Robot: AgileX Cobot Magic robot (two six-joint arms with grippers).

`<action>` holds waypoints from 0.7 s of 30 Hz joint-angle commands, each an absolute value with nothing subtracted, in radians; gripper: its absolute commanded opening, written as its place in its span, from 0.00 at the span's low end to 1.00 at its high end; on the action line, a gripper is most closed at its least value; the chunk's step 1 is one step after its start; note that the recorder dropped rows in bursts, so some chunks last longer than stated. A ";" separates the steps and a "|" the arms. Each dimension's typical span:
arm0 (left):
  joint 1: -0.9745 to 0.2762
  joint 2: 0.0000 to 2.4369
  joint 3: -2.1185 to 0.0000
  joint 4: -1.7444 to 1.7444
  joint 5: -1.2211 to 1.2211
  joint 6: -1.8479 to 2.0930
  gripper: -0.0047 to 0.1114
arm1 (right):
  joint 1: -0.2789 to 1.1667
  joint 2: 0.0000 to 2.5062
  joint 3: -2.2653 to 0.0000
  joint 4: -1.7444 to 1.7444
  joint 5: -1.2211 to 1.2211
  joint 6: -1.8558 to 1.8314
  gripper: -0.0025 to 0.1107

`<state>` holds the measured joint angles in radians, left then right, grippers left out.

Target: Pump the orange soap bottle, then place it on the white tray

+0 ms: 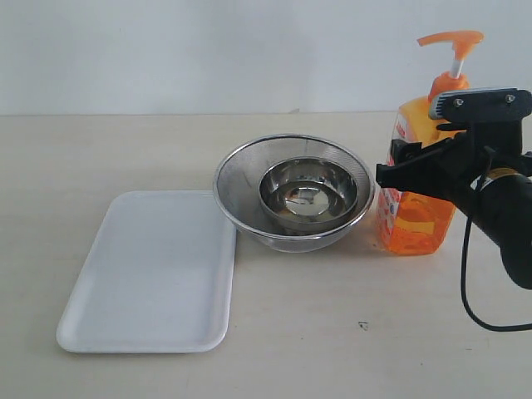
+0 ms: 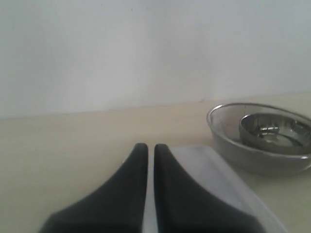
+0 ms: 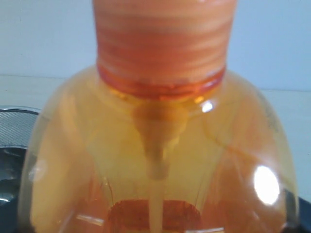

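Note:
The orange soap bottle (image 1: 416,220) stands upright on the table at the right, just right of the steel bowls, with its pump head (image 1: 453,40) raised. My right gripper (image 1: 387,166) reaches in from the right at mid-height, one black finger across the bottle's front, shut on it. In the right wrist view the bottle (image 3: 155,145) fills the frame. The white tray (image 1: 150,274) lies flat on the left with nothing on it. My left gripper (image 2: 151,146) is shut with nothing in it, well above the table and short of the tray; the exterior view does not show it.
A round steel mesh strainer (image 1: 237,170) holding a smaller steel bowl (image 1: 307,195) sits between tray and bottle, and shows in the left wrist view as well (image 2: 228,141). A black cable (image 1: 465,291) hangs from the right arm. A pale wall lies behind.

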<state>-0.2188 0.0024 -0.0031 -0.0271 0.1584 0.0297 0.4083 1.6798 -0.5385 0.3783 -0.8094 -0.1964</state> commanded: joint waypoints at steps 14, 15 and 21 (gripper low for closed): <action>-0.214 0.000 0.000 0.173 0.330 -0.223 0.08 | 0.410 1.676 -0.541 0.378 -0.810 -0.184 0.02; -0.214 0.000 0.000 0.176 0.330 -0.212 0.08 | 0.410 1.676 -0.541 0.378 -0.810 -0.184 0.02; -0.168 0.000 0.000 0.182 0.352 -0.151 0.08 | 0.410 1.676 -0.541 0.378 -0.810 -0.184 0.02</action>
